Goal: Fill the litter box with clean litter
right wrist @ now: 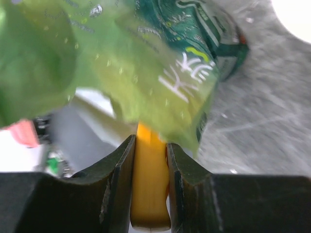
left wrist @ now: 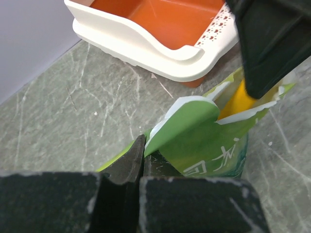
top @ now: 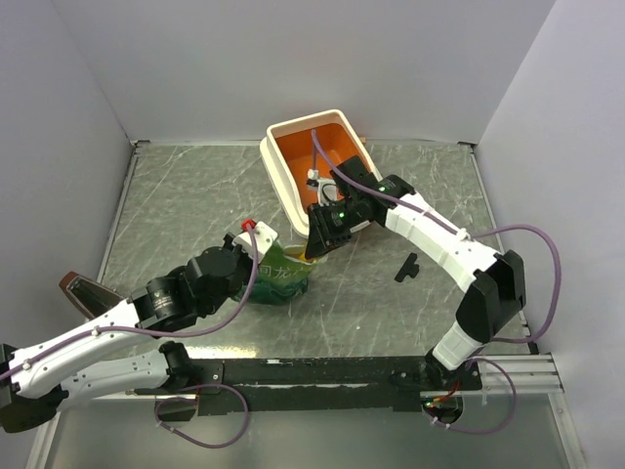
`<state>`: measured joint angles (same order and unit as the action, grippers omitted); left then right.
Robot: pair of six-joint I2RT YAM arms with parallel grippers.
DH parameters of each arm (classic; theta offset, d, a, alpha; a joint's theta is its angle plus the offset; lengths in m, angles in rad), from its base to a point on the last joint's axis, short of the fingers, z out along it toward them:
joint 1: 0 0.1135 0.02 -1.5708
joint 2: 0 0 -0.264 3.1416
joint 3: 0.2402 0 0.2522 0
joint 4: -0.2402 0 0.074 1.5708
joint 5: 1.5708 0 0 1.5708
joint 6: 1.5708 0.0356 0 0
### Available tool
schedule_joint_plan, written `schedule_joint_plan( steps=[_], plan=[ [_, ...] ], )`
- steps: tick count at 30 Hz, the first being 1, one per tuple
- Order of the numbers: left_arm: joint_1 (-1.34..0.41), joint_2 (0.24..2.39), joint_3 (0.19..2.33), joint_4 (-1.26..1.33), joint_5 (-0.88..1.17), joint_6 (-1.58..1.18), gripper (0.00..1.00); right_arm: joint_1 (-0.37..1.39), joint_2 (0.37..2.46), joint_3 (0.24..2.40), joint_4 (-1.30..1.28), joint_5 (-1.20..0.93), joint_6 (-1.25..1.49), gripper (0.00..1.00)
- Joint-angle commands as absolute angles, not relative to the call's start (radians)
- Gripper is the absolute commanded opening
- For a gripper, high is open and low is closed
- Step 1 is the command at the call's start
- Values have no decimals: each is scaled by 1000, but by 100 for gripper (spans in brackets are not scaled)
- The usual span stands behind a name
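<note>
As the top camera shows, the litter box (top: 285, 186) stands at the far centre of the grey table (top: 176, 205), with its orange interior exposed. The green bag (top: 283, 280) stands just in front of the box's near end. The left gripper (top: 256, 242) meets the bag's upper left edge. The right gripper (top: 317, 246) reaches the bag mouth from the right. A small black part (top: 407, 266) lies on the table to the right of the bag, apart from it.

Left wrist view: the left gripper (left wrist: 142, 162) is clenched on a flap of the green bag (left wrist: 204, 145), jaws together with the film pinched between them. A yellow scoop handle (left wrist: 237, 103) rises out of the bag mouth into the right gripper (left wrist: 257, 82). The litter box (left wrist: 146, 48) sits close beyond the bag. A row of small holes (left wrist: 218, 24) runs along the box's short edge nearest the bag.

Right wrist view: the right gripper (right wrist: 150, 145) is grasping the yellow scoop handle (right wrist: 149, 194), with both fingers (right wrist: 116, 170) pressed against its sides. The green bag (right wrist: 136, 63), blurred, fills the upper frame, and the handle passes out of sight behind it. The table (right wrist: 262, 97) shows at right.
</note>
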<state>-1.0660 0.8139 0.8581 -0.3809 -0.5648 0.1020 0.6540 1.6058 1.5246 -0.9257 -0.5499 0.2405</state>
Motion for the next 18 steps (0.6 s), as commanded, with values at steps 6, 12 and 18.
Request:
schedule_joint_plan(
  steps=[6, 12, 18],
  plan=[
    [-1081, 782, 822, -275, -594, -74, 1, 646, 1735, 1313, -655, -676, 383, 0],
    [-1081, 704, 730, -186, -535, -60, 1, 644, 1715, 1120, -367, -801, 491, 0],
    [-1081, 712, 719, -203, -543, -49, 1, 643, 1683, 953, -56, -903, 612, 0]
  ],
)
